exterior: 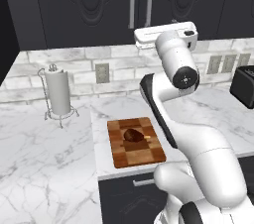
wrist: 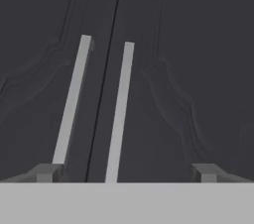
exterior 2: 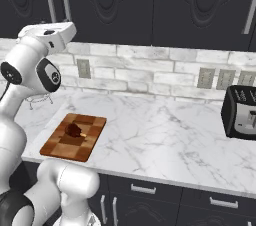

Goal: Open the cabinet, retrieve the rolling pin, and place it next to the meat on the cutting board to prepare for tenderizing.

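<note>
The black cabinet [exterior: 94, 5] fills the wall above the counter, and both carved doors are shut. In the hand view its two silver bar handles [wrist: 72, 104] [wrist: 120, 114] stand on either side of the door seam. My gripper [wrist: 127, 173] faces them from close by, open, with nothing between its fingertips [wrist: 49, 172]. The right-hand handle lies inside the gap between the jaws; the left-hand one lines up with the left tip. On the counter below, the checkered cutting board [exterior: 135, 143] carries the small dark meat [exterior: 133, 135]. The rolling pin is out of view.
A paper towel holder [exterior: 58, 91] stands at the back left of the counter. At the right sits a black toaster [exterior 2: 240, 112]. Outlets [exterior 2: 206, 77] dot the white brick backsplash. Dark base drawers [exterior 2: 145, 190] run under the marble counter edge.
</note>
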